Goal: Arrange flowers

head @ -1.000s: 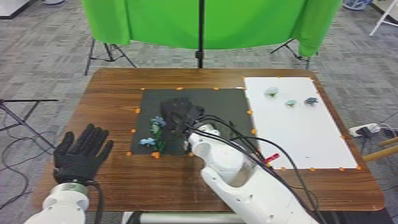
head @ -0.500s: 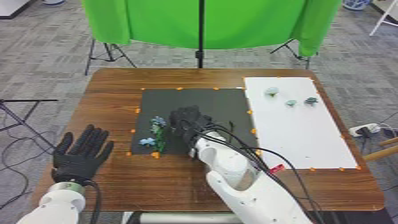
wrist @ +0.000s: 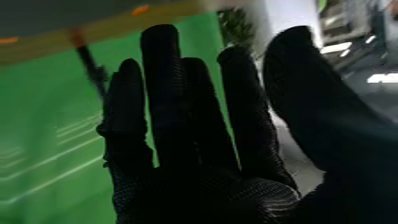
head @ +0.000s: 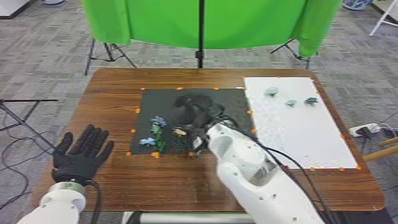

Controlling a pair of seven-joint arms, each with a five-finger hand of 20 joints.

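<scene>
I've moved my right hand [head: 206,111] toward the black mat's [head: 158,101] far edge, fingers straight and apart; my left hand [head: 77,162] is spread wide. Blue flowers [head: 147,142] lie on the mat's left, near a pale flower [head: 179,132].

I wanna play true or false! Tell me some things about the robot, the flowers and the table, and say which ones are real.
1. The left hand is a fist. False: its fingers are straight.
2. Three small flowers lie on the white sheet. True.
3. The right hand is over the white sheet. False: it is over the dark mat.
4. A light blue flower is on the dark mat. True.
</scene>
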